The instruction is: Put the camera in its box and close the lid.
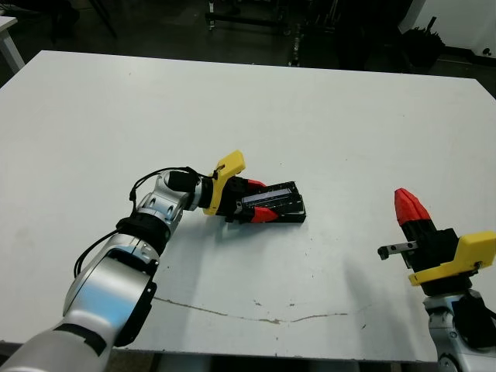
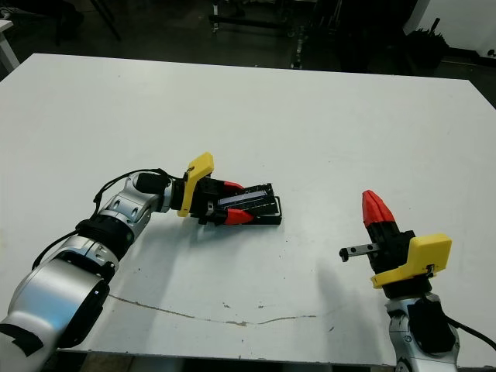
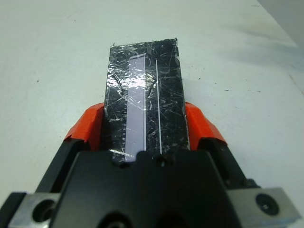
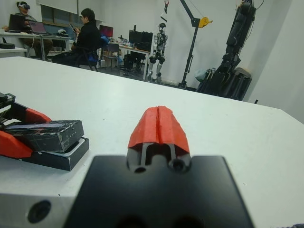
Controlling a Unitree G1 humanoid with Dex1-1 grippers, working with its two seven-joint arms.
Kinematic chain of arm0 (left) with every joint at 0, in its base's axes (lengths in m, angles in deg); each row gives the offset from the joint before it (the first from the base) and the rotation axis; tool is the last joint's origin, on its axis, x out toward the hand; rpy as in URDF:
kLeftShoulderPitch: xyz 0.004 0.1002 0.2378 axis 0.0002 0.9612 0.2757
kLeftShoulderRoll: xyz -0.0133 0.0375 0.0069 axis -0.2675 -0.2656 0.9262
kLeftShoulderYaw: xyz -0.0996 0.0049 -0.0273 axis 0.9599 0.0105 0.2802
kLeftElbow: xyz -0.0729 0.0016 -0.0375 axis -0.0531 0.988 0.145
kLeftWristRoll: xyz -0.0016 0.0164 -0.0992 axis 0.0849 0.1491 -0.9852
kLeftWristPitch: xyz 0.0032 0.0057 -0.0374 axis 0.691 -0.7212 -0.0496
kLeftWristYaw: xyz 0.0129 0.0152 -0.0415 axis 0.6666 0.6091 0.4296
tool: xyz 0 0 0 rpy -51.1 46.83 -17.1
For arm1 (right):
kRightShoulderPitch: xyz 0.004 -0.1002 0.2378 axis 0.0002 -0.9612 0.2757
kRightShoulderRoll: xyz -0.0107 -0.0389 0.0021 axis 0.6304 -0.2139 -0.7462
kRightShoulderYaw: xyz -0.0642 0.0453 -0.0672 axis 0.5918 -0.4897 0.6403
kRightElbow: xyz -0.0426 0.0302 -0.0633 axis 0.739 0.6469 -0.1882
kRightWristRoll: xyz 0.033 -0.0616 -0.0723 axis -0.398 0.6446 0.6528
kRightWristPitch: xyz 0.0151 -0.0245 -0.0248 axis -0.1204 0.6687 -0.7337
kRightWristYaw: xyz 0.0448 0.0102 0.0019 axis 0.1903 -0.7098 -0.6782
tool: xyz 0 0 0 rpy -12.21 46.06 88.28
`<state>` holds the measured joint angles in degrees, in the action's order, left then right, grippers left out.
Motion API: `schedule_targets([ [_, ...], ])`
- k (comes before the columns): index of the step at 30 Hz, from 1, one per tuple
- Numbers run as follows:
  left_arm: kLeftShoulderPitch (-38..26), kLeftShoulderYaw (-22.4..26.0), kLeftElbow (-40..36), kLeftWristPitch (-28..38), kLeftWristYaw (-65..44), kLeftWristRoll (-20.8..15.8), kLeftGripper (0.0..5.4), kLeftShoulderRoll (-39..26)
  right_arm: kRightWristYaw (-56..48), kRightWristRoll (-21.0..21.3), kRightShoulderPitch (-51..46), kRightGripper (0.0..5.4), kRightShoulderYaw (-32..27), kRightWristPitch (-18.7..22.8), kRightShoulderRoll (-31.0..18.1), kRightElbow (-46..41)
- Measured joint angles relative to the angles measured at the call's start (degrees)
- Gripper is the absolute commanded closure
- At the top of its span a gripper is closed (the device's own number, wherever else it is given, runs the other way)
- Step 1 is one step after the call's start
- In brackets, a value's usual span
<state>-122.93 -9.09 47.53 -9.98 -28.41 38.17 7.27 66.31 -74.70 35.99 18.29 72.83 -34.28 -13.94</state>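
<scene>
Left claw (image 1: 256, 203) grips the lid (image 3: 145, 99) by its long edges, holding it tilted over the box (image 4: 57, 154) at frame centre; lid's long axis runs away from claw toward frame right. Right claw (image 1: 408, 206) closed, empty, well apart at lower right. Camera not visible. No legible writing.

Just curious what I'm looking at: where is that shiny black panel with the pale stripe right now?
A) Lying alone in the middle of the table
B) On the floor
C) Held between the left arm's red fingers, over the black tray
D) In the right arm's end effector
C: the left end effector grips the lid by its sides, over the box.
</scene>
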Motion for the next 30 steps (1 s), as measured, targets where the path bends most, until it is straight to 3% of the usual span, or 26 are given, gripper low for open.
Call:
schedule_targets([
  [30, -3.7, -1.3, 6.1, 3.6, 2.0, 6.1, 2.25, 4.1, -0.5, -1.0, 0.0, 5.40, -0.1, 0.0, 0.0, 0.7],
])
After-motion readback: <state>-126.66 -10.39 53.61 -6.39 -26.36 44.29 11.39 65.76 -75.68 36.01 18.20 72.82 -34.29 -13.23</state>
